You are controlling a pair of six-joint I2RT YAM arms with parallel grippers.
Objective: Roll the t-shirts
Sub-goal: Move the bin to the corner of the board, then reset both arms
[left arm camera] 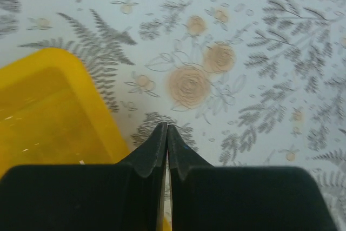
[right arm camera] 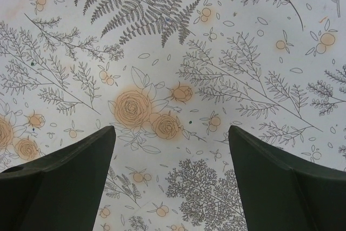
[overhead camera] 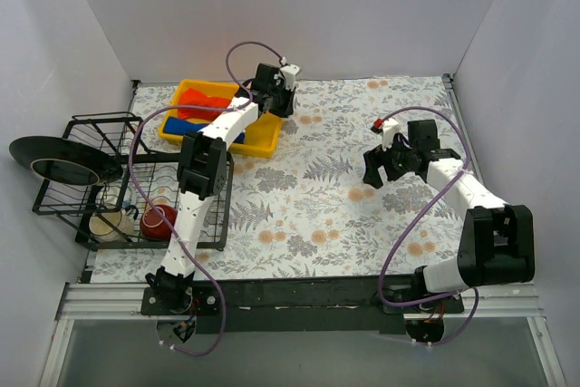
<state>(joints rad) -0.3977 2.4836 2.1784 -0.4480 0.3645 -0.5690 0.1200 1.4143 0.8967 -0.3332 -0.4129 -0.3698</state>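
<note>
An orange-red t-shirt [overhead camera: 201, 97] lies crumpled in a yellow bin [overhead camera: 263, 145] at the back left of the table, with a royal blue t-shirt [overhead camera: 193, 123] under it. My left gripper [overhead camera: 280, 106] is shut and empty, hovering just past the bin's right far corner. In the left wrist view its tips [left arm camera: 166, 127] meet over the floral tablecloth, with the bin's corner [left arm camera: 48, 112] to the left. My right gripper [overhead camera: 381, 172] is open and empty above the tablecloth at the right; its wrist view [right arm camera: 171, 129] shows only cloth between the fingers.
A black wire dish rack [overhead camera: 91, 178] stands at the left edge with a black plate [overhead camera: 54, 156], a red bowl [overhead camera: 159, 221] and cups [overhead camera: 112, 224]. White walls enclose the back and sides. The floral tablecloth [overhead camera: 326, 206] covers the table.
</note>
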